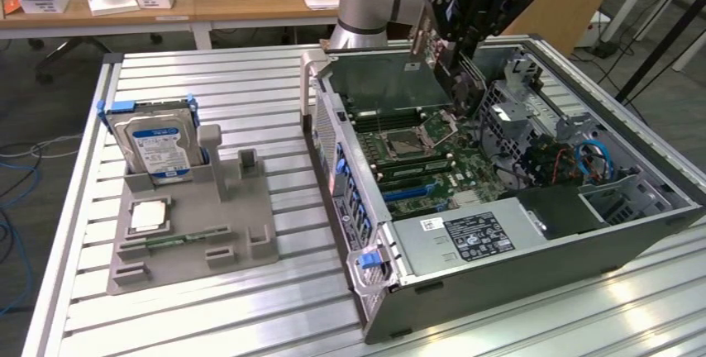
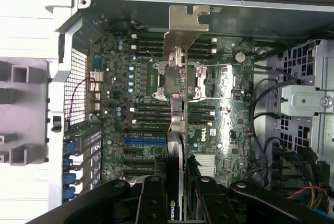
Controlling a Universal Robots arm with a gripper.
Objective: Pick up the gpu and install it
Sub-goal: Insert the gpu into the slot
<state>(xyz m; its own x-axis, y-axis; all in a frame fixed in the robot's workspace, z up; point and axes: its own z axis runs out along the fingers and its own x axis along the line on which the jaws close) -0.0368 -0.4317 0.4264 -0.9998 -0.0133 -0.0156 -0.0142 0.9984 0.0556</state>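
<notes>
In the exterior view, the gripper (image 1: 450, 43) hung over the far end of the open computer case (image 1: 497, 287) on the desk (image 1: 221, 320), holding the gpu (image 1: 439, 66) upright. In the wrist view, the fingers (image 2: 151, 203) pinched the gpu (image 2: 178, 114) edge-on above the motherboard (image 2: 229, 109).
</notes>
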